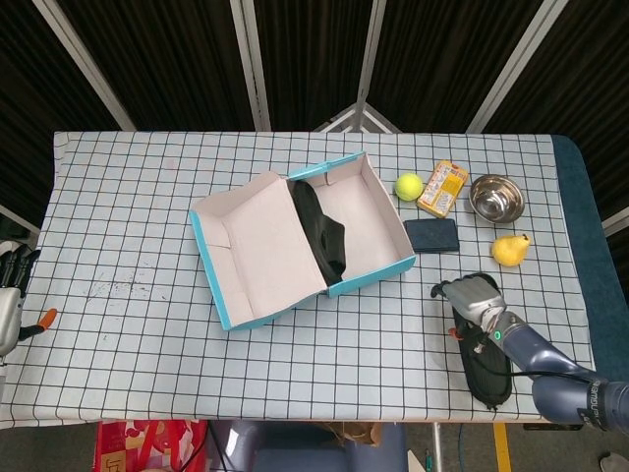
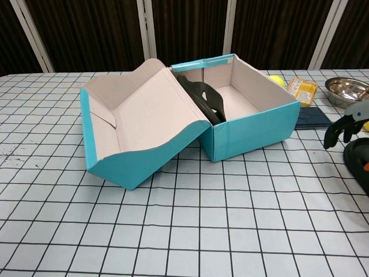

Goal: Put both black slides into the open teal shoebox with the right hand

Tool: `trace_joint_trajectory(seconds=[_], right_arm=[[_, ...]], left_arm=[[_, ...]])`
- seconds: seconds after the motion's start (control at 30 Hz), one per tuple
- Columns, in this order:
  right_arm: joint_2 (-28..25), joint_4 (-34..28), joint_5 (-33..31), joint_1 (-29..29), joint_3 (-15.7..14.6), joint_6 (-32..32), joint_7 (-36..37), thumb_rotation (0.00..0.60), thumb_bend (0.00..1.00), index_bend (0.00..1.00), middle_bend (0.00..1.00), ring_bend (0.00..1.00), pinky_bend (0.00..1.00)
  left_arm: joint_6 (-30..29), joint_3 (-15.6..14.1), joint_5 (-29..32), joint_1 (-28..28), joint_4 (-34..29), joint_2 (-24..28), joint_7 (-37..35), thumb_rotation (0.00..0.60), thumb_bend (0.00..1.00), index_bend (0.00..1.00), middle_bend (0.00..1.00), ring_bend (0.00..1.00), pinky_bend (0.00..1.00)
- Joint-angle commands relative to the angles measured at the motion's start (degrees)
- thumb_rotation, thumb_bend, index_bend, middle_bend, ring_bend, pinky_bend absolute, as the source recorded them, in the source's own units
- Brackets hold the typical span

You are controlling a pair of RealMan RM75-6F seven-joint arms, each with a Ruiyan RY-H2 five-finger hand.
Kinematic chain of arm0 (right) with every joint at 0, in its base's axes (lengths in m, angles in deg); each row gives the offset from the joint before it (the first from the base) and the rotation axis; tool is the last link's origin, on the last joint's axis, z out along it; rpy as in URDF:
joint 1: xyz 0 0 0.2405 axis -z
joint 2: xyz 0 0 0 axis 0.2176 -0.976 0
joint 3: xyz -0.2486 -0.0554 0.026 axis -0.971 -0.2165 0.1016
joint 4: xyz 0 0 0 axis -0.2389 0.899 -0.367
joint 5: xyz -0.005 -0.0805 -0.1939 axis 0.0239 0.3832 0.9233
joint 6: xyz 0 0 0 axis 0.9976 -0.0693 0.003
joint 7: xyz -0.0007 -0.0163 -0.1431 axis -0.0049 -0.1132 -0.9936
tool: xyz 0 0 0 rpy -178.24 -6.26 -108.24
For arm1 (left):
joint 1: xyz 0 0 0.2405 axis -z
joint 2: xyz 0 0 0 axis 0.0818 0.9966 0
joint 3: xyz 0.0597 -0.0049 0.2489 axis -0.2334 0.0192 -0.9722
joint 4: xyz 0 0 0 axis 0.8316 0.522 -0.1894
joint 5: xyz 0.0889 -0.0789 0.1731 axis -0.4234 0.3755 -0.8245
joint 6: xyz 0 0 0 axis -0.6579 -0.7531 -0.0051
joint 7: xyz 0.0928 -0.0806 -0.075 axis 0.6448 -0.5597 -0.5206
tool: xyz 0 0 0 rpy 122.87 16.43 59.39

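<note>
The teal shoebox (image 1: 369, 211) (image 2: 253, 124) stands open mid-table, its lid (image 1: 260, 246) folded back to the left. One black slide (image 1: 319, 231) (image 2: 203, 99) leans inside against the box's left wall. The second black slide (image 1: 488, 344) (image 2: 358, 164) lies on the table to the right of the box, near the front edge. My right hand (image 1: 470, 295) (image 2: 346, 127) is over that slide's far end with fingers spread downward, holding nothing; I cannot tell whether it touches. My left hand (image 1: 10, 275) rests at the table's far left edge, fingers extended.
Behind the loose slide lie a dark blue pouch (image 1: 431, 235) (image 2: 311, 118), a yellow pear (image 1: 509, 250), a steel bowl (image 1: 496, 198) (image 2: 346, 89), a yellow packet (image 1: 443, 187) and a tennis ball (image 1: 409, 186). The table's front edge runs close below the slide.
</note>
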Motion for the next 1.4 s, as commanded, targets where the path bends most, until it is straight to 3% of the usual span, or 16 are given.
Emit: trace_joint_trajectory(seconds=[0.03,0.33,0.9,1.07,1.4], right_arm=[[2.5,1.7,-3.0,0.1,-1.8,-5.7,-4.5,0.600,0.33,0.23,0.18,0.17,0.10],[3.3,3.7,-10.6,-0.6,-4.4,-6.1,-10.2,0.600,0.33,0.22,0.18,0.16,0.07],[-3.8,-4.1,-17.8,-5.7,-9.0,-7.2,-19.0,0.600,0.33,0.07,0.12,0.07,0.01],[-2.4,-4.3,-20.0,-6.4,-10.0,-8.8,-21.9,0.600,0.33,0.07,0.11,0.07,0.01],[2.6,1.1,-17.2,-3.4,-8.1,-6.8,-20.0,0.600,0.33,0.07,0.11,0.07,0.01]], left_arm=[[0.1,0.0,0.1,0.0,0.0,-0.1,0.2,0.600,0.36,0.09,0.00,0.00,0.11],[0.7,-0.2,0.3,0.3,0.1,-0.3,1.1,0.600,0.36,0.09,0.00,0.00,0.11],[1.1,-0.3,0.4,0.5,-0.3,-0.6,1.9,0.600,0.36,0.09,0.00,0.00,0.11],[1.2,-0.3,0.4,0.5,-0.2,-0.6,1.7,0.600,0.36,0.09,0.00,0.00,0.11],[1.0,-0.3,0.4,0.5,-0.3,-0.7,2.2,0.600,0.36,0.09,0.00,0.00,0.11]])
